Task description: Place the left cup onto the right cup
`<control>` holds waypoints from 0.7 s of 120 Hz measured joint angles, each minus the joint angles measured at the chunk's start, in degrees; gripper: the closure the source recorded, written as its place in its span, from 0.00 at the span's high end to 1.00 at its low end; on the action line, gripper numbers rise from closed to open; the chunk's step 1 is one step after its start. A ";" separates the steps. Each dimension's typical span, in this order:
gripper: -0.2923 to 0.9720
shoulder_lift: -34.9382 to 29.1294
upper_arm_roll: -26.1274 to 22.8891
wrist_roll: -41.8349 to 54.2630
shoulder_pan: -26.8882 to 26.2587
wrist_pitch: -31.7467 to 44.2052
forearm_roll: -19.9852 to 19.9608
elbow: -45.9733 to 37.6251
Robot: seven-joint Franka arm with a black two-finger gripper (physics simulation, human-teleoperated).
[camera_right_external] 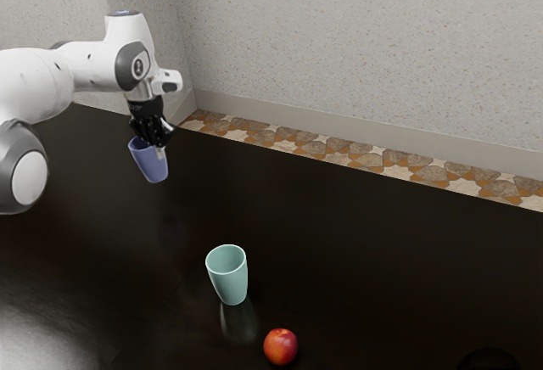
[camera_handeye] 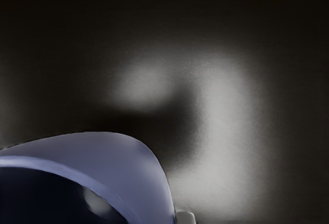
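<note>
**Exterior view: blue cup held aloft, teal cup lower and to the right**

In the exterior view the gripper [camera_right_external: 151, 137] hangs over the far part of the dark table [camera_right_external: 382, 243], toward the exterior view's left. Its fingers are pinched narrowly on the rim wall of the blue cup [camera_right_external: 149, 162], apparently with one finger inside and one outside. The cup is clear of the tabletop with its mouth up, and it is slightly tilted, its base leaning toward the exterior view's right. In the wrist view the blue cup's rim and outer wall [camera_handeye: 92, 167] sit just under the hand, with glossy tabletop beyond.

The teal cup [camera_right_external: 227, 273] stands upright on the table with its mouth open upward. It is well apart from the held cup, nearer the camera, lower, and toward the exterior view's right. A red apple [camera_right_external: 281, 345] lies just beside it, nearer again and to the right, not touching.

The coming move turns on that offset. The hand would likely carry the blue cup nearward and rightward until it is above the teal rim, then lower it. The teal cup's axis is vertical while the held cup's is tilted, so squaring the held cup should help it seat.
</note>
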 joint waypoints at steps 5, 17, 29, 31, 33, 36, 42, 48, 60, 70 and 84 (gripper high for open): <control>0.15 -2.90 0.02 -0.12 -1.17 -0.10 0.03 -3.07; 0.15 -10.64 0.05 -0.89 -3.97 -0.17 0.85 -10.96; 0.15 -17.38 0.00 -2.18 -7.06 -0.26 2.33 -17.54; 0.15 -18.36 0.00 -2.41 -7.57 -0.27 2.49 -18.53; 0.15 -19.28 0.01 -2.67 -8.12 -0.28 2.62 -19.48; 0.15 -20.46 0.01 -3.05 -8.97 -0.28 2.80 -20.68; 0.15 -22.65 0.00 -3.93 -10.70 -0.17 3.44 -22.96; 0.15 -24.93 0.00 -4.95 -12.51 -0.07 4.24 -25.15; 0.15 -27.81 0.04 -6.99 -15.92 0.05 5.18 -27.53; 0.15 -29.27 0.26 -8.67 -18.26 0.15 5.55 -29.43; 0.15 -30.68 -0.63 -10.81 -19.09 0.17 5.85 -31.23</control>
